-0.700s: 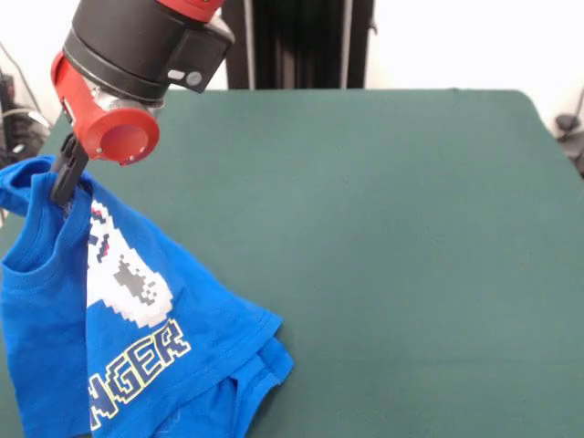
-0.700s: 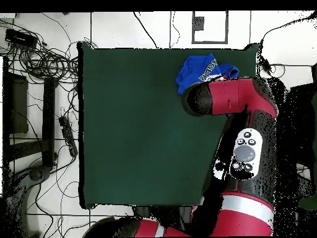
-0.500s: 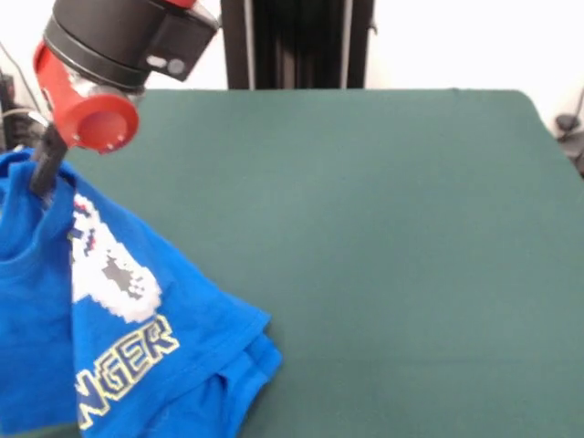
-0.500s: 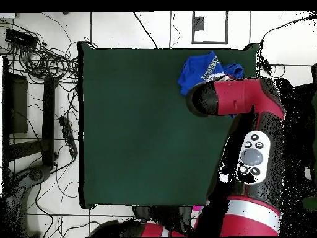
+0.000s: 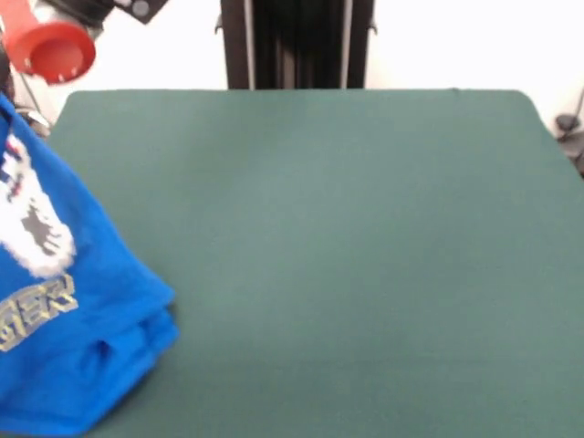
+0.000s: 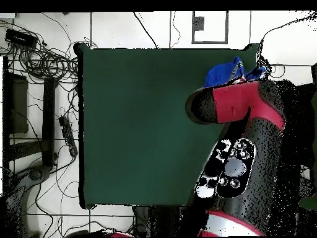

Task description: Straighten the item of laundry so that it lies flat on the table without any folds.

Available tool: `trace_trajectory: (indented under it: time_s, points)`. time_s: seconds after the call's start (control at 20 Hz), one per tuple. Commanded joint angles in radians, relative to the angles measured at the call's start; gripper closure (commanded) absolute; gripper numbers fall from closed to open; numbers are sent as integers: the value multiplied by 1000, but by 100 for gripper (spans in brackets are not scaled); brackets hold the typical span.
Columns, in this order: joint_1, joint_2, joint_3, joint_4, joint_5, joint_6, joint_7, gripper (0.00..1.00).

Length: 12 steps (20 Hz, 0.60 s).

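At the table [image 5: 365, 228] edge, bunched blue T-shirt [image 5: 64, 310] hanging lifted, claw hidden, grip cannot be told.

The T-shirt [image 5: 64, 310] at nine o'clock in the front view is soft, matt blue cloth with a flat white and yellowish print. The table [image 5: 347, 255] has a matt, felt-like green top. The arm [image 6: 238, 108] at three o'clock in the overhead view looks like smooth red and black plastic with a slight sheen.
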Motion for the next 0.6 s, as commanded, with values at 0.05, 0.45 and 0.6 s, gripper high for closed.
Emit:
trace_trajectory:
  time_s: [0.05,0.45,0.6]
  points:
    - [179,140,-204,-54,-134,-14,442,100]
    - [346,223,-443,-99,-281,163,544,100]
    - [398,245,-525,-102,-292,273,593,100]
